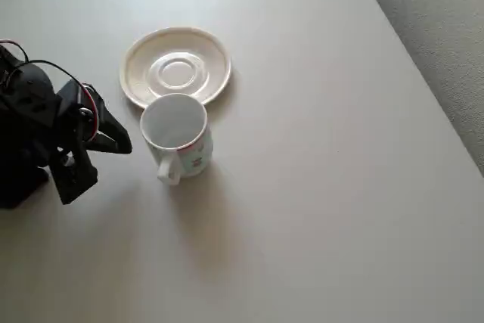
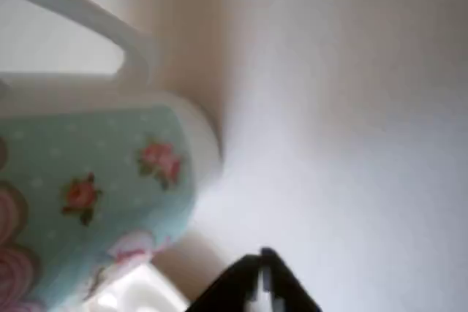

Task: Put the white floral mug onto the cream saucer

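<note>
Mug (image 1: 175,132): upright on table (image 1: 325,187), just beside saucer (image 1: 176,66).
Gripper (image 1: 102,153): left of mug, apparently apart, empty.

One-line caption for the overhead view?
Black two-finger gripper open left of the upright white floral ceramic mug, standing just below the round cream saucer.

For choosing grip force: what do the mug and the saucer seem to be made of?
The mug looks like glazed ceramic: smooth white inside, and the wrist view shows printed flowers on a pale band. The saucer looks like glossy cream ceramic: light glints on its raised centre ring. Both are probably hard and slippery.
</note>
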You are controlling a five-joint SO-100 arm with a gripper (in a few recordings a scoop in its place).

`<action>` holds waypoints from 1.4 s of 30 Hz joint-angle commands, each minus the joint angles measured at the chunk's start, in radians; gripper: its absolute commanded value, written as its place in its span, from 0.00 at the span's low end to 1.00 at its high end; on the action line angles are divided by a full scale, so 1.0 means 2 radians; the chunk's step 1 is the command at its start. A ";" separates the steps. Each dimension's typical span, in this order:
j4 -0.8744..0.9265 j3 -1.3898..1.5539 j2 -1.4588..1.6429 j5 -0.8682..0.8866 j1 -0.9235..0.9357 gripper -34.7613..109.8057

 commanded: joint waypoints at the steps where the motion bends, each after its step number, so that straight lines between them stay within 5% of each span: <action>1: -0.008 -0.002 0.006 -0.004 0.000 0.23; 29: -0.006 -0.013 0.006 -0.018 0.001 0.23; 37: 0.053 -0.156 0.003 -0.036 -0.002 0.24; 42: 0.074 -0.295 -0.131 -0.051 0.001 0.30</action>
